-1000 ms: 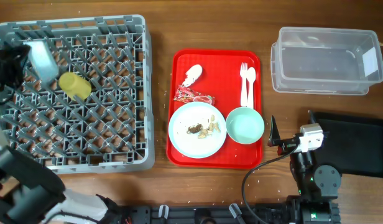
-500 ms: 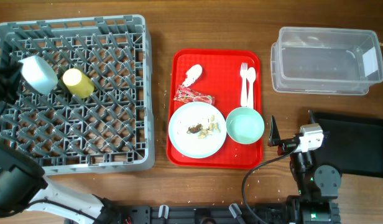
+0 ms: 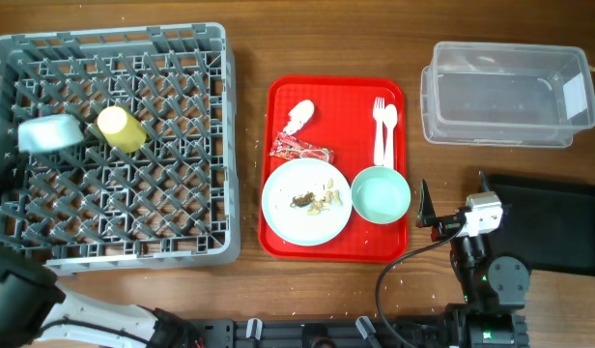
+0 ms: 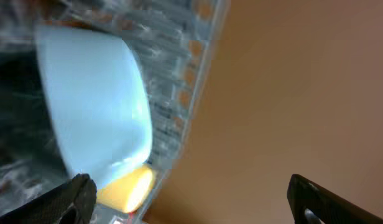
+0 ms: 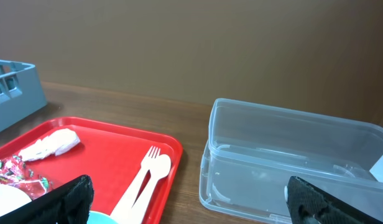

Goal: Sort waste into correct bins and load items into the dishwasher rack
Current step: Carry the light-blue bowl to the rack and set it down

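The pale green saucer point(image 3: 49, 132) rests tilted in the grey dishwasher rack point(image 3: 182, 232), just left of the yellow cup point(image 3: 122, 129). My left gripper point(image 4: 191, 200) is open; the saucer point(image 4: 92, 106) and cup point(image 4: 126, 186) show blurred beyond its left finger, free of it. On the red tray point(image 3: 346, 97) lie a white napkin point(image 3: 299, 116), a red-and-white wrapper point(image 3: 299, 150), a white plate point(image 3: 288, 208) with food scraps point(image 3: 317, 200), a mint bowl point(image 3: 381, 193), and a fork and spoon point(image 3: 384, 130). My right gripper point(image 3: 435, 220) is open beside the tray, holding nothing.
The clear tub point(image 3: 505, 92) stands at the back right, and the flat black bin point(image 3: 558, 222) lies in front of it, just right of my right arm. In the right wrist view the tub point(image 5: 291, 162) sits right of the tray point(image 5: 104, 155).
My left gripper has opened and let go of the saucer, which dropped into the rack left of the yellow cup. The left arm pulled away to the left. The right arm stayed still.
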Controlling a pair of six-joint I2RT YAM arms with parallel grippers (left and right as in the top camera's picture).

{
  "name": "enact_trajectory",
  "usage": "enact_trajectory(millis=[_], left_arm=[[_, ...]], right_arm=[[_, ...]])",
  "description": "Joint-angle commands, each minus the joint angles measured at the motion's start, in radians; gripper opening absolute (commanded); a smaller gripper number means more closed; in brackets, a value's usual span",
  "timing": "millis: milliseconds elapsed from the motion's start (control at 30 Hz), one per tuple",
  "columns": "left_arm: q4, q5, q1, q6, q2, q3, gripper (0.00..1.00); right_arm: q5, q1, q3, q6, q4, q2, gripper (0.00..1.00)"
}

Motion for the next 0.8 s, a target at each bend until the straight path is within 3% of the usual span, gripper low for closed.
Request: enact_trajectory(millis=[0, 67, 133, 167, 200, 300, 500, 767], left_arm=[[-0.142, -0.402, 0.03, 0.086, -0.19, -0.002, 1.0], [-0.189, -0.553, 0.015, 0.086, -0.264, -0.002, 0.98], [-0.19, -0.598, -0.031, 0.086, -0.34, -0.002, 0.52], [-0.188, -0.598, -0.047, 0.086, -0.358, -0.002, 0.16], [-0.182, -0.598, -0.076, 0.086, -0.379, -0.002, 0.04], [-0.127, -0.674, -0.2, 0.109, -0.404, -0.002, 0.04], [-0.048, -1.36, -0.507, 0.15, -0.294, -0.002, 0.04], [-0.031, -1.39, -0.536, 0.172, -0.133, -0.002, 0.04]], right_arm=[[0.013, 0.004, -0.001, -0.011, 0.004, -0.004, 1.0], [0.013, 0.004, -0.001, -0.011, 0.004, -0.003, 1.0], [0.013, 0.004, -0.001, -0.011, 0.004, -0.003, 1.0], [0.013, 0.004, -0.001, -0.011, 0.004, -0.003, 1.0], [0.013, 0.004, -0.001, -0.011, 0.004, -0.003, 1.0], [0.013, 0.004, -0.001, -0.011, 0.004, -0.003, 1.0], [0.013, 0.004, -0.001, -0.011, 0.004, -0.004, 1.0], [0.013, 0.004, -0.001, -0.011, 0.004, -0.004, 1.0]])
